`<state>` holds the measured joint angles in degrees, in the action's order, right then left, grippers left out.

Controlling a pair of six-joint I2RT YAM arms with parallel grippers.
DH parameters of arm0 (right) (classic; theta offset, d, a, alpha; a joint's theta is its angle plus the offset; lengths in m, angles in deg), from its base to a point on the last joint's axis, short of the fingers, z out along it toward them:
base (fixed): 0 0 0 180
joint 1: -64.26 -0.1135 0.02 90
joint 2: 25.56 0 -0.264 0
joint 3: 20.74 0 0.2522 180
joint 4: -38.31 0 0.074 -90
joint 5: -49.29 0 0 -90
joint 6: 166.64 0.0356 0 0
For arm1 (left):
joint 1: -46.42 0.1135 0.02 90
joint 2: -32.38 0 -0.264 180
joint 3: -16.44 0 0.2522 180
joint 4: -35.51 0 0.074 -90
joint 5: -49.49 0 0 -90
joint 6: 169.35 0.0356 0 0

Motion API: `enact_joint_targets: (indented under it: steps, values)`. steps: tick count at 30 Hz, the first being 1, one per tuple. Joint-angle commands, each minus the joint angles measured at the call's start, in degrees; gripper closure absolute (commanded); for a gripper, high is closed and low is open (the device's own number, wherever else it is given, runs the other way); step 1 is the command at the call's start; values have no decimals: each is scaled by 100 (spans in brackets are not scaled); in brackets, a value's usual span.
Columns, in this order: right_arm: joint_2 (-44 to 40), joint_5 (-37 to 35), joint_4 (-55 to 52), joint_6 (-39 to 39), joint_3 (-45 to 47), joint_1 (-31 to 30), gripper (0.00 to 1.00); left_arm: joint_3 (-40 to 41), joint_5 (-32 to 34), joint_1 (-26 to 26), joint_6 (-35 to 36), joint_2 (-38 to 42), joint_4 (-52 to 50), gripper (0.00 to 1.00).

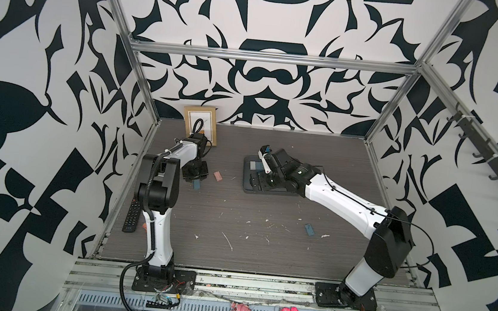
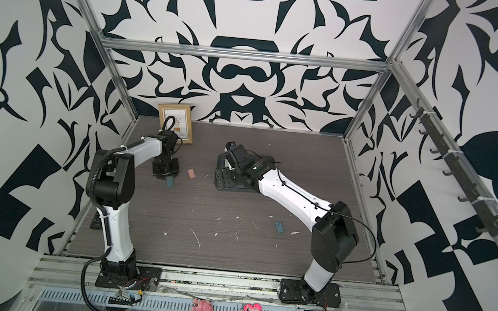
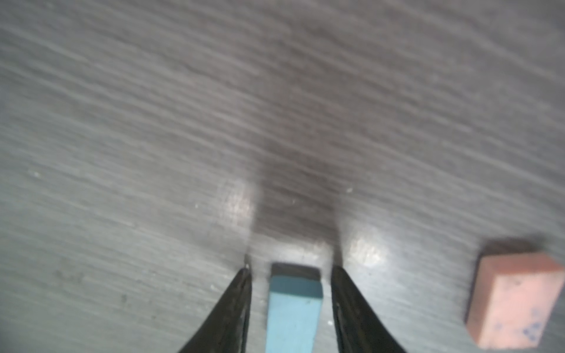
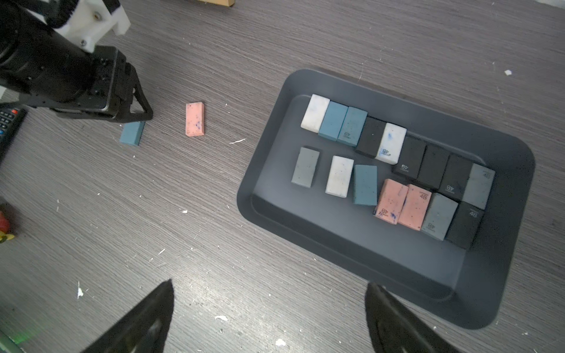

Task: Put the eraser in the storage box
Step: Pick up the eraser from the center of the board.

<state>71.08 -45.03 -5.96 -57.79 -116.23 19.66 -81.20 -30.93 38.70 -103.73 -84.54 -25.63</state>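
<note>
One blue eraser lies flat on the table, well apart from the storage box. Left gripper straddles it, jaws partly open, gap each side, no grip yet. Right gripper wide open, empty, above the box. Likely light, rubbery, grippy: pinch long sides mid-length. Left wrist view shows the gaps; top views don't. Right wrist view shows the box's rows of erasers; from the top the right arm covers most.

Matt, smooth plastic storage box; matt wood-grain table.
</note>
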Motion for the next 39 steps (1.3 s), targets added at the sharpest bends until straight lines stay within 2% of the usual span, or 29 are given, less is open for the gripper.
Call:
enact_joint_targets:
  steps: [1,5,11,16,21,27,33,39]
  values:
    - [-292,-69,126,-5,68,12,1,317,-126,-52,-6,252,-205,53]
    - [-320,-61,136,34,132,13,1,531,-248,-113,-29,441,-46,53]
    - [-445,-17,207,84,259,13,1,767,-313,-127,-59,420,206,61]
    - [-578,-24,188,94,330,14,1,797,-403,-130,-49,335,337,75]
    - [-734,-105,107,125,378,21,1,709,-675,-183,-50,603,397,83]
    - [-875,-127,-149,124,417,245,1,355,-654,-606,40,1083,287,84]
    - [-1184,113,-183,264,745,731,2,-189,-620,-1204,17,1343,167,84]
    - [-1432,283,-274,349,1040,1233,2,-741,-1027,-1804,-153,1228,295,84]
